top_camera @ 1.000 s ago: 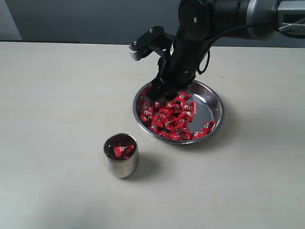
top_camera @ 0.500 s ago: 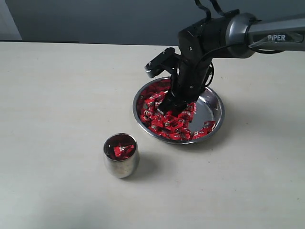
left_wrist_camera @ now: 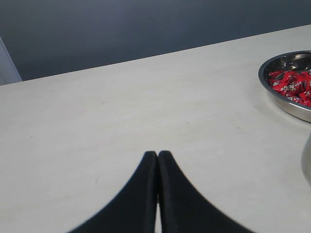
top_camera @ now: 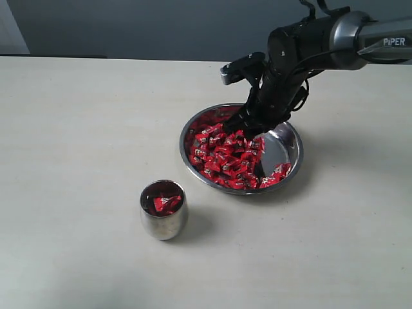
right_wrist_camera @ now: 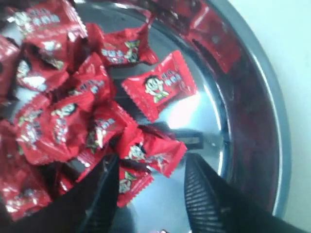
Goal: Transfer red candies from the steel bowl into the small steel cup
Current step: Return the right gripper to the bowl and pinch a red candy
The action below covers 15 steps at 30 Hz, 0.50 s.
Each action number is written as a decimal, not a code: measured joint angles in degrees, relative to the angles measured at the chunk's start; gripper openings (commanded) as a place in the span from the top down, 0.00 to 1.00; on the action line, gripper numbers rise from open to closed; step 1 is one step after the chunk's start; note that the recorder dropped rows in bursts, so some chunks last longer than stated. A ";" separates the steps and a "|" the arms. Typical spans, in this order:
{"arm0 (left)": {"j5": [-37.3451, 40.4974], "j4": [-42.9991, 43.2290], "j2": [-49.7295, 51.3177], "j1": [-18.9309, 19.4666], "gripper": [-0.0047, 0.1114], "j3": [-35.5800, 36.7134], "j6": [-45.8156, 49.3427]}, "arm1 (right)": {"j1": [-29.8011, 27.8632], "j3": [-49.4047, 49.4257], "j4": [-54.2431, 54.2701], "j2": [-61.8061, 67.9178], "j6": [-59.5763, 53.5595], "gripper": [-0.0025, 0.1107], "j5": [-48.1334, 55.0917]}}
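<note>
The steel bowl [top_camera: 288, 147] sits right of centre, heaped with red candies [top_camera: 222, 154] mostly on its left side. My right gripper [top_camera: 248, 129] is down inside the bowl, open, its fingers [right_wrist_camera: 206, 189] straddling a couple of red candies [right_wrist_camera: 150, 150] on the shiny bowl floor [right_wrist_camera: 194, 111]. The small steel cup [top_camera: 163, 212] stands in front of the bowl, to its left, with a few red candies [top_camera: 166, 203] inside. My left gripper [left_wrist_camera: 157, 158] is shut and empty over bare table, with the bowl's rim [left_wrist_camera: 272, 92] far off to one side.
A pale tabletop [top_camera: 77, 141] stretches all around the bowl and cup. A dark wall runs along the table's far edge [top_camera: 129, 58]. The right arm's black links [top_camera: 302, 38] reach in from the upper right over the bowl.
The right gripper has shifted rightward across the bowl, from the candy heap's left edge to its right side. Cup and left gripper are unchanged.
</note>
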 measured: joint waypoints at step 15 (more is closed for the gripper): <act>0.00 0.00 0.00 0.00 0.96 0.00 0.00 | -0.70 0.00 2.26 3.88 0.96 0.65 -3.76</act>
